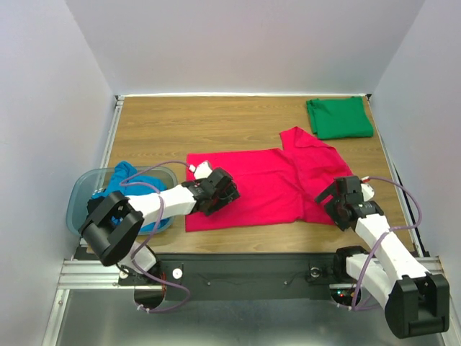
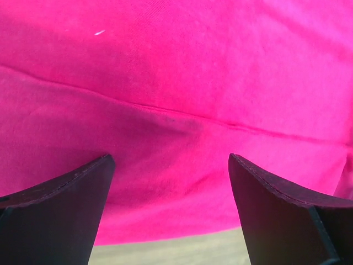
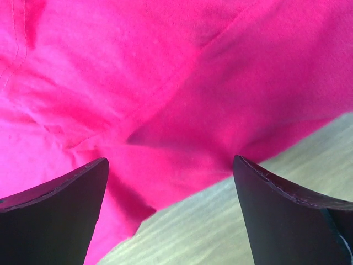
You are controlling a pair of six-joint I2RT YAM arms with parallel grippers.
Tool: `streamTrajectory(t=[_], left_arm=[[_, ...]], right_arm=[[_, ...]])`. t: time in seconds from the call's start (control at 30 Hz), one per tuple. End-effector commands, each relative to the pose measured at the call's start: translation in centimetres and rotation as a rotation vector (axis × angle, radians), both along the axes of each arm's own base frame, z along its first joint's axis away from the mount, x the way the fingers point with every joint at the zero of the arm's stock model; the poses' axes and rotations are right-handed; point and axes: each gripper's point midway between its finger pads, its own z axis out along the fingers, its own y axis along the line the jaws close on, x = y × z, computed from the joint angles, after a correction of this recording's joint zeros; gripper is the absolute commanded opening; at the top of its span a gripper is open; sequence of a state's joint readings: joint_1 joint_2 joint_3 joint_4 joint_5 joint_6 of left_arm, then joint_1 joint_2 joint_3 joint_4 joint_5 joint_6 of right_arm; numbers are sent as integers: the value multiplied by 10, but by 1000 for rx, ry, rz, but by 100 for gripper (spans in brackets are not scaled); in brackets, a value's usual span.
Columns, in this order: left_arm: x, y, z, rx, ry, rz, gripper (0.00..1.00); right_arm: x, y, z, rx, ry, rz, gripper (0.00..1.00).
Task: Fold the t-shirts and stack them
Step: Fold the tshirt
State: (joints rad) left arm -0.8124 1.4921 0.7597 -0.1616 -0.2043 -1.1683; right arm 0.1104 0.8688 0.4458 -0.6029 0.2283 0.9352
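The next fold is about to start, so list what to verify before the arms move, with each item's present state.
1. Left gripper open: ok, jaws wide above the near hem of the crimson-pink cloth t-shirt.
2. Right gripper open: ok, jaws wide above that shirt's near right edge.
3. Cloth gripped: not ok, neither gripper holds anything.
4. Pink shirt flat on the wooden table: not ok, its right end lies doubled over.
5. Folded emerald green t-shirt at the far right corner, nothing on it: ok.
6. Bright blue t-shirt folded: not ok, bunched in the translucent grey-blue plastic tub.
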Motion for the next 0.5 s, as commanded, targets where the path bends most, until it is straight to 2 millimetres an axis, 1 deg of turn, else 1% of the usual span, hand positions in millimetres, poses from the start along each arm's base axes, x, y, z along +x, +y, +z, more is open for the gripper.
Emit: streamTrajectory(t=[0.0, 0.03, 0.07, 0.1, 0.13, 0.17, 0.2, 0.23, 0.27, 0.3, 0.33, 0.4, 0.43, 0.47], left_arm=[[-90, 53, -46, 186, 313, 13, 98], [-90, 52, -37, 175, 290, 25, 98], [-94, 59, -33, 199, 296, 32, 98], [-91, 60, -27, 201, 279, 45, 98], [-85, 67, -21, 225, 242, 72, 98], [-87, 76, -12, 244, 231, 106, 98], [-83, 81, -5, 256, 208, 128, 98], [-79, 85, 1, 271, 185, 150, 98], [-68, 89, 17, 281, 128, 175, 98], [-63, 89, 23, 283, 103, 184, 98], [-52, 86, 37, 269, 56, 199, 99], [-42, 82, 49, 261, 13, 188, 98], [-34, 78, 57, 243, -9, 193, 98], [-29, 76, 61, 240, -21, 194, 98]], right_arm=[[14, 1, 34, 12, -65, -6, 100], [17, 0, 42, 2, -80, -1, 100], [21, -1, 49, -7, -95, 4, 100], [28, -3, 63, -22, -126, 12, 100], [32, -6, 70, -43, -141, 10, 100], [35, -7, 73, -54, -141, 15, 100], [40, -8, 78, -67, -146, 21, 100], [43, -10, 82, -92, -144, 38, 100], [52, -10, 89, -102, -143, 49, 100], [56, -10, 90, -117, -134, 70, 100], [64, -8, 97, -117, -145, 88, 100], [71, -4, 94, -118, -121, 119, 100], [76, -2, 85, -120, -88, 138, 100], [87, 4, 85, -101, -112, 168, 100]])
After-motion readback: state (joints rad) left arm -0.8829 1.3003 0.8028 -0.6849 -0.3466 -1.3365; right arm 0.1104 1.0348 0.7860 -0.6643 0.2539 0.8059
